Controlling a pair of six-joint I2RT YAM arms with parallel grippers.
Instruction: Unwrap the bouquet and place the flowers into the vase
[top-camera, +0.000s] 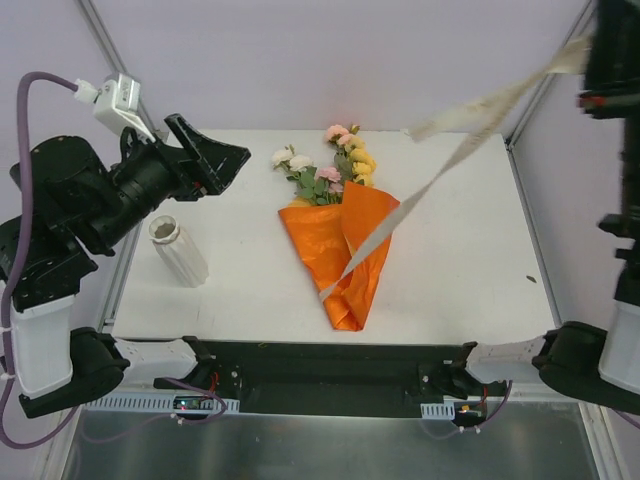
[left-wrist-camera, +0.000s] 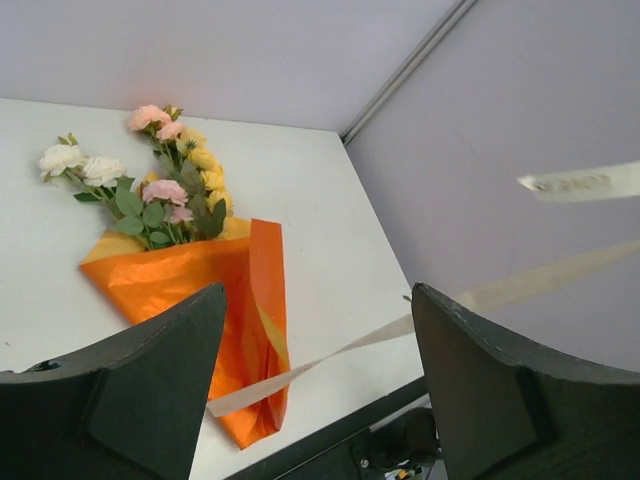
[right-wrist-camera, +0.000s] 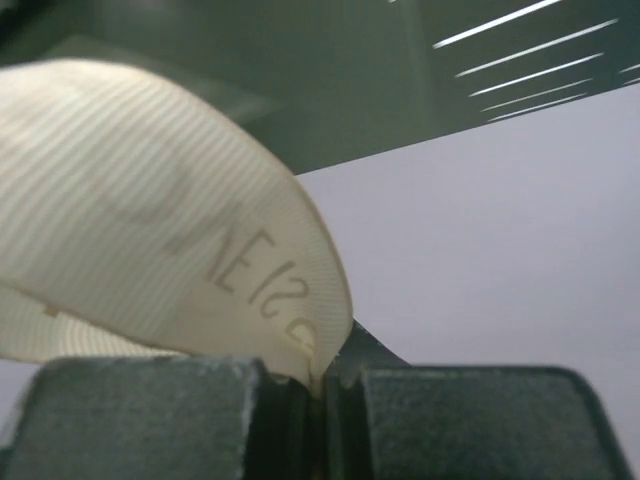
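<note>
Top external view: the bouquet (top-camera: 340, 235) lies mid-table (top-camera: 460, 260), cone tip toward my bases, the flowers (top-camera: 335, 160) at its far end and inside the orange paper (top-camera: 325, 245). The cream ribbon (top-camera: 455, 160) runs from the cone up to the far right corner.

Right wrist view: my right gripper (right-wrist-camera: 322, 400) has its jaws pressed together, pinching the ribbon.

Left wrist view: my left gripper (left-wrist-camera: 318, 290) is raised, fingers spread, holding nothing.

The vase (top-camera: 180, 252) stands on the table left of the bouquet, well apart from it and just below my left gripper in the top view.

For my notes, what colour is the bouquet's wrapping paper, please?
The wrapping paper is orange, clearest in the top external view.
</note>
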